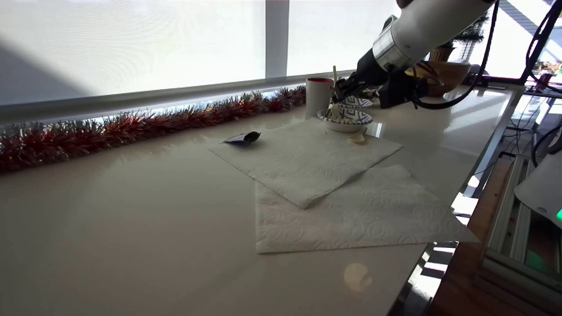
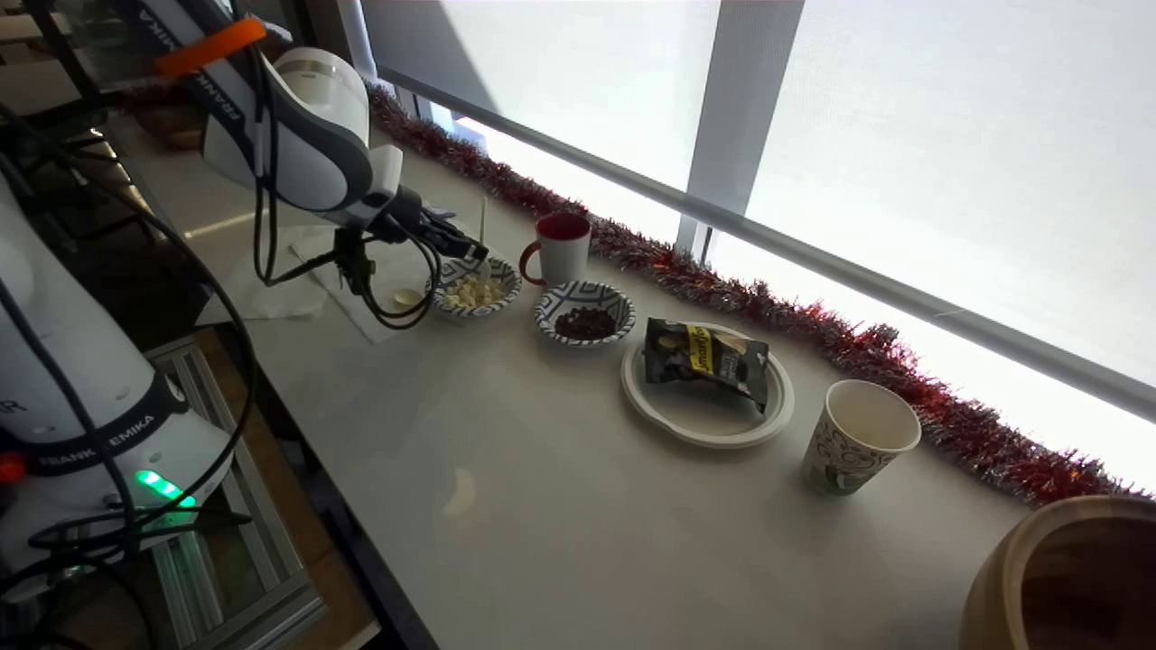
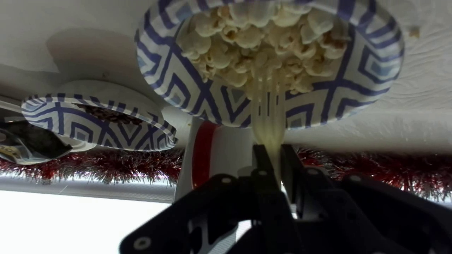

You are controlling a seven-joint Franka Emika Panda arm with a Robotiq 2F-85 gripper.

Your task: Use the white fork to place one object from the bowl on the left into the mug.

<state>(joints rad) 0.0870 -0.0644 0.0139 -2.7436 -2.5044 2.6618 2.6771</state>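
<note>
My gripper [image 3: 271, 150] is shut on the neck of the pale white fork [image 3: 269, 120], tines pointing down. The fork's handle sticks up above the fingers in both exterior views [image 1: 334, 73] [image 2: 482, 219]. The tines reach the popcorn [image 3: 243, 46] in the blue-and-white patterned bowl [image 2: 510, 293]; whether a piece is stuck on them I cannot tell. The whitish mug [image 2: 567, 257] with red inside and red handle stands just beside this bowl, also seen in an exterior view [image 1: 317, 98]. It is partly hidden behind my fingers in the wrist view [image 3: 229, 150].
A second patterned bowl [image 2: 623, 314] holds dark red pieces. Beyond it are a white plate [image 2: 664, 417] with a black packet [image 2: 713, 361], a paper cup [image 2: 858, 442] and a wooden bowl [image 2: 993, 578]. Paper towels [image 1: 298, 162] and a spoon [image 1: 358, 138] lie near. Tinsel [image 1: 153, 120] lines the window.
</note>
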